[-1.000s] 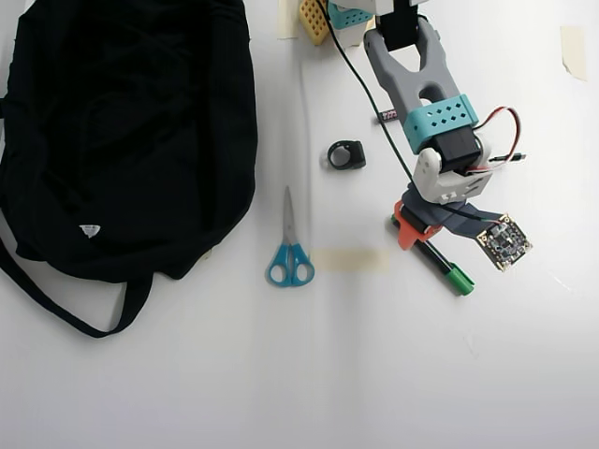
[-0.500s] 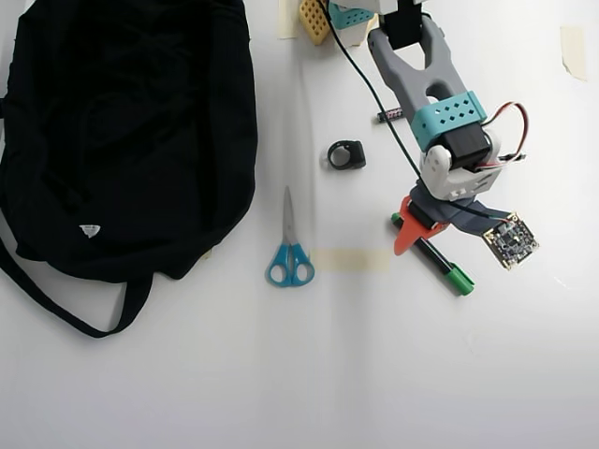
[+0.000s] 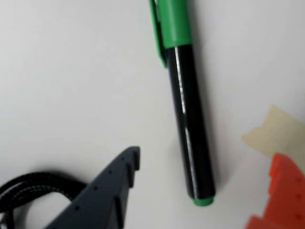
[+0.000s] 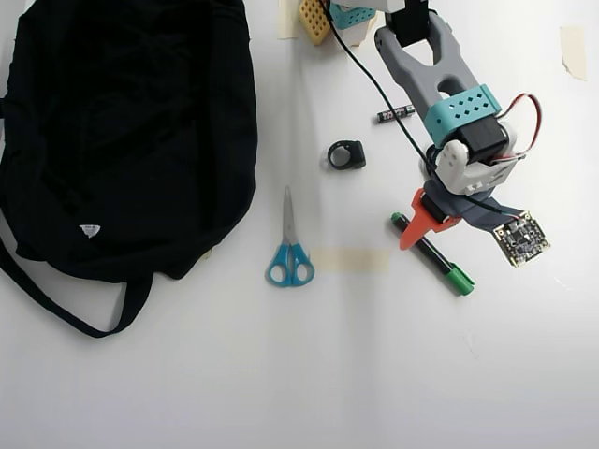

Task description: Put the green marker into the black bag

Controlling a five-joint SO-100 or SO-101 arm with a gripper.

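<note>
The black bag (image 4: 126,131) is the biggest thing on the table (image 4: 309,374), lying far to the left of the green marker (image 4: 432,254) in the overhead view, its straps trailing off its lower edge. The arm (image 4: 440,103) reaches down from the top edge to just above the marker. The blue-handled scissors (image 4: 289,248) lie between the bag and the marker, with a strip of tape (image 4: 349,260) just right of their handles; a small black ring-like object (image 4: 345,154) and a battery (image 4: 395,113) sit up-left of the marker. The gripper (image 3: 205,191) is spread open and empty, its grey and orange fingers flanking the marker's small-tipped end in the wrist view without touching it. This looks like the approach to the grasp: next, I judge, lower, centre on the barrel and close.
</note>
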